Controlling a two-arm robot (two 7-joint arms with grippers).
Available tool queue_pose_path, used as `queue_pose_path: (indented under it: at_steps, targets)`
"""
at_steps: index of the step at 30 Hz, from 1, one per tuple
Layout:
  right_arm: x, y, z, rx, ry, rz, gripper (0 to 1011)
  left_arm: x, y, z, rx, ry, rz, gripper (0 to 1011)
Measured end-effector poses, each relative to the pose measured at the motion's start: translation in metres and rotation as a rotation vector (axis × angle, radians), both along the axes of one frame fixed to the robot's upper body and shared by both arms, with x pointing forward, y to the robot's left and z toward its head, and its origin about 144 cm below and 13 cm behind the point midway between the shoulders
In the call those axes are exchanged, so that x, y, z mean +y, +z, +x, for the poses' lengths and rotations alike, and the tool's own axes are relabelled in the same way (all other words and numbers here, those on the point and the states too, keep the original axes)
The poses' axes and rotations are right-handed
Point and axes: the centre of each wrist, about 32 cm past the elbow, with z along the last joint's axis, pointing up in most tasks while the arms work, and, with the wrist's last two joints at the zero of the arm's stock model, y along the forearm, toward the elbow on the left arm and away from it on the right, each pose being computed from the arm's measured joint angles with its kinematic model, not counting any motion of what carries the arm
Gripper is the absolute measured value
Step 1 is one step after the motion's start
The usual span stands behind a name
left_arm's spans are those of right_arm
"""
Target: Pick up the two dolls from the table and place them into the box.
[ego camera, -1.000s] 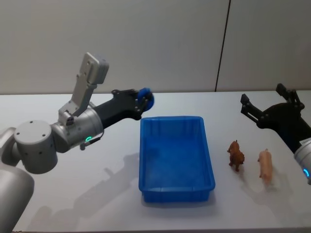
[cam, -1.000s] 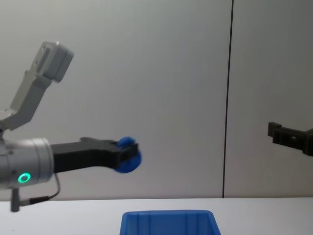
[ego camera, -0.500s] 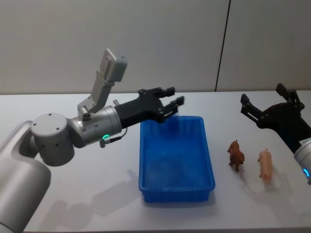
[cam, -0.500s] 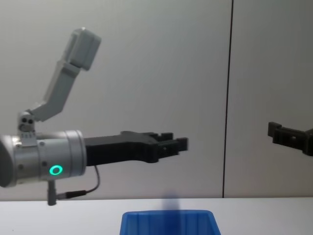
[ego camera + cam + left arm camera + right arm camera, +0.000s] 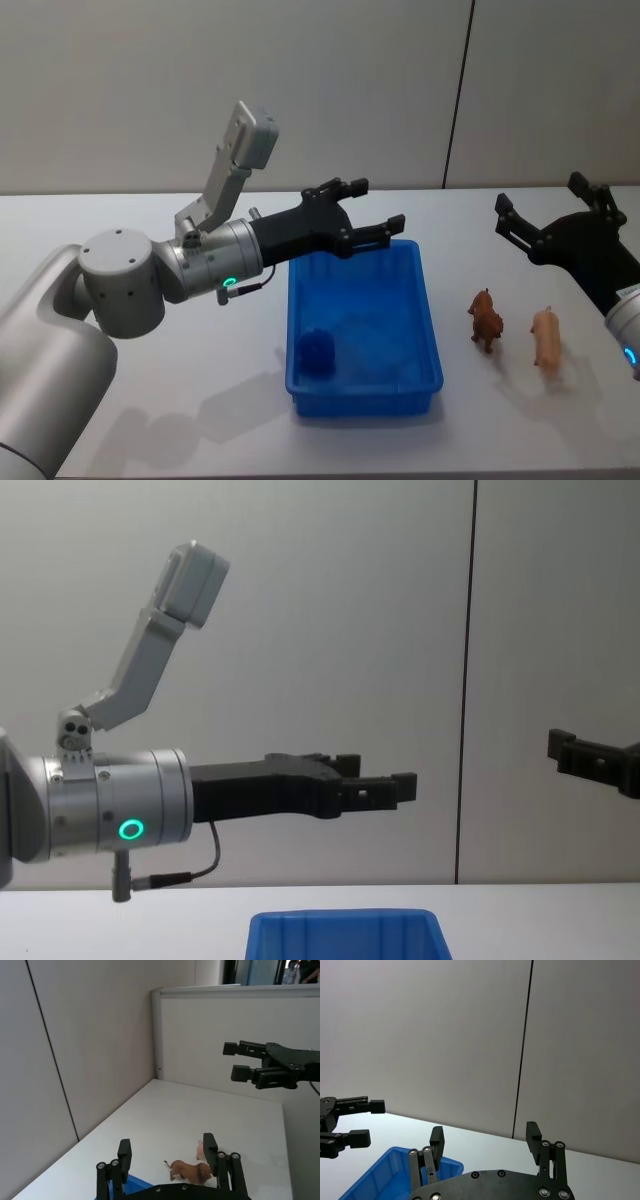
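Head view has the left end effector [image 5: 375, 205] hovering over the far left part of the box [image 5: 432, 335], fingers spread wide and holding nothing. In the box's near left corner lies a small blue object [image 5: 315, 350], possibly a soft toy, though I cannot make out its shape. A brown doll [image 5: 486, 320] and a pink doll [image 5: 546, 338] stand just beside each other on the tabletop [image 5: 200, 440], right of the box and not yet picked. The right end effector [image 5: 545, 205] hangs above the far right of the tabletop, beyond them, fingers wide and empty. I judge the next pick falls to that arm: drop over the brown doll, close across its body, then lift clear of the rim.
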Motion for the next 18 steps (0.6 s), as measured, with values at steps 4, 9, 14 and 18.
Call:
queue_pose_path:
  at_steps: [4,9,14,18]
  targets:
    - [0.000,0.000,0.000,0.000,0.000,0.000,1001,0.001,0.000,-0.002,-0.004,0.029,0.008,970]
    - [0.000,0.000,0.000,0.000,0.000,0.000,1001,0.004,0.001,-0.007,-0.015,0.084,0.020,1001]
    - [0.000,0.000,0.000,0.000,0.000,0.000,1001,0.008,0.001,-0.013,-0.029,0.151,0.033,1001]
    - [0.000,0.000,0.000,0.000,0.000,0.000,1001,0.011,0.001,-0.017,-0.041,0.205,0.044,1001]
